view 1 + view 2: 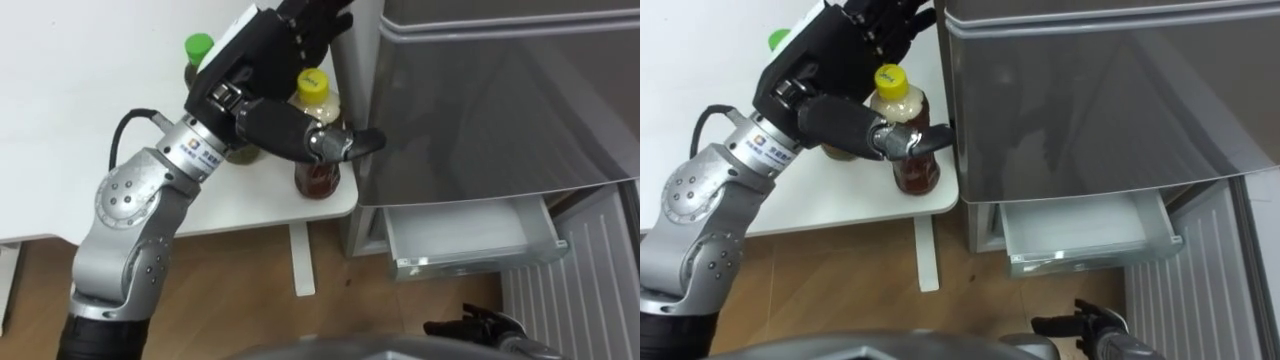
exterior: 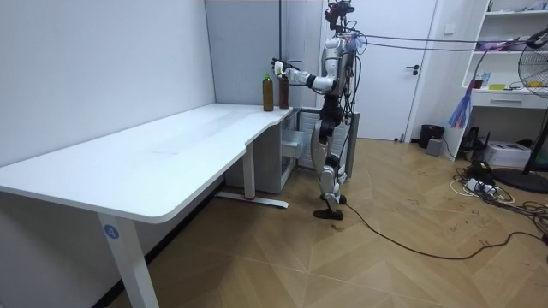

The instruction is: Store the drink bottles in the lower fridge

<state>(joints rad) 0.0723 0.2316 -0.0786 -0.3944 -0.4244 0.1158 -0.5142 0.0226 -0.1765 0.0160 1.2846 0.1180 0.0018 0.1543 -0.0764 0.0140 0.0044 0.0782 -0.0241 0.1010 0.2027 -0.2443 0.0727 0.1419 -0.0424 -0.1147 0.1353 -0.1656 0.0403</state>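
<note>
A bottle with a yellow cap (image 1: pixel 318 172) and brown drink stands at the white table's (image 1: pixel 60 150) near corner, right beside the fridge (image 1: pixel 500 100). My left hand (image 1: pixel 262 70) reaches over it. The thumb (image 1: pixel 335 143) lies across the bottle's front and the fingers (image 1: pixel 312 18) are spread behind and above the cap. A second bottle with a green cap (image 1: pixel 199 48) stands behind the hand, mostly hidden by it. Low in the view, my right hand (image 1: pixel 470 325) hangs with relaxed fingers. In the room view I stand at the table's far end by the two bottles (image 2: pixel 276 92).
The fridge's lower drawer (image 1: pixel 470 235) is pulled out and shows a pale, bare inside. A white ribbed panel (image 1: pixel 590 285) stands to its right. A table leg (image 1: pixel 301 260) rises from the wooden floor just left of the drawer.
</note>
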